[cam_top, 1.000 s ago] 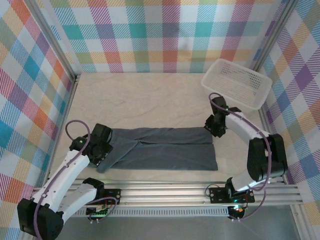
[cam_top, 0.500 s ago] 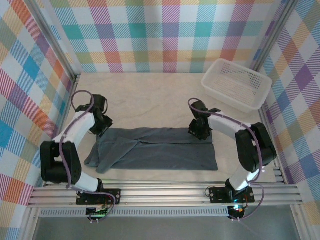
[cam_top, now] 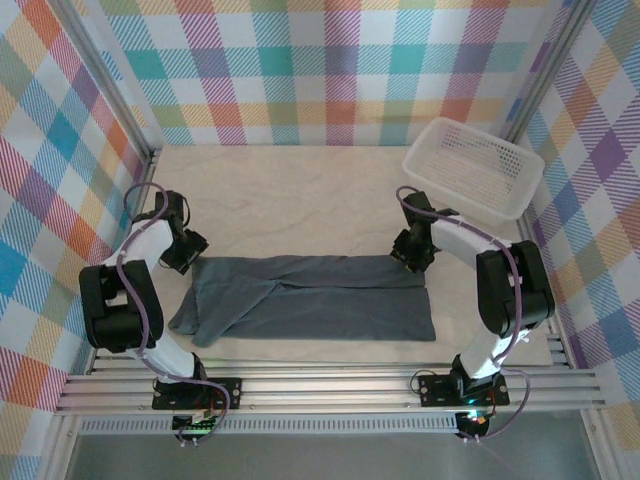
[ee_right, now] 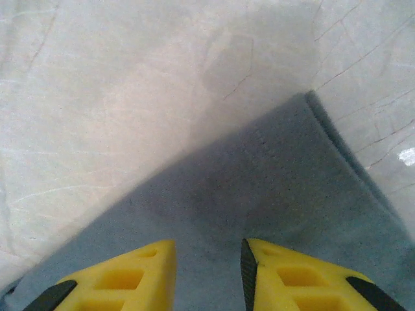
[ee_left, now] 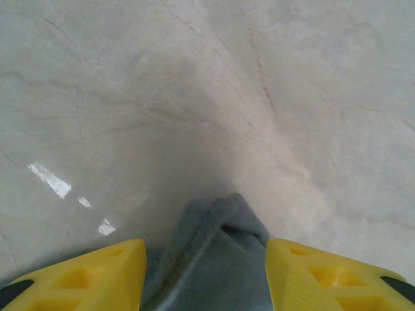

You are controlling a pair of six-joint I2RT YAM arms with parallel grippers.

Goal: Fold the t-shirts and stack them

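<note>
One dark grey t-shirt (cam_top: 320, 300) lies flat near the front of the table as a long band folded lengthwise, with a rumpled sleeve at its left end. My left gripper (cam_top: 187, 254) is down at the band's far left corner. In the left wrist view that gripper (ee_left: 205, 251) is open, its yellow fingers (ee_left: 97, 275) standing wide on either side of a bunched shirt corner (ee_left: 224, 223). My right gripper (cam_top: 408, 254) is at the far right corner. In the right wrist view it (ee_right: 209, 249) is open just above the flat shirt fabric (ee_right: 279, 188), holding nothing.
A white perforated basket (cam_top: 475, 165) stands at the back right. The table has a cream marble-patterned top. Plaid walls close in the left, back and right sides. An aluminium rail (cam_top: 320, 385) runs along the front.
The left arm swung from the shirt's near left end to its far left corner. The right gripper drifted left along the far edge, then back to the far right corner. The shirt's left end shifted slightly.
</note>
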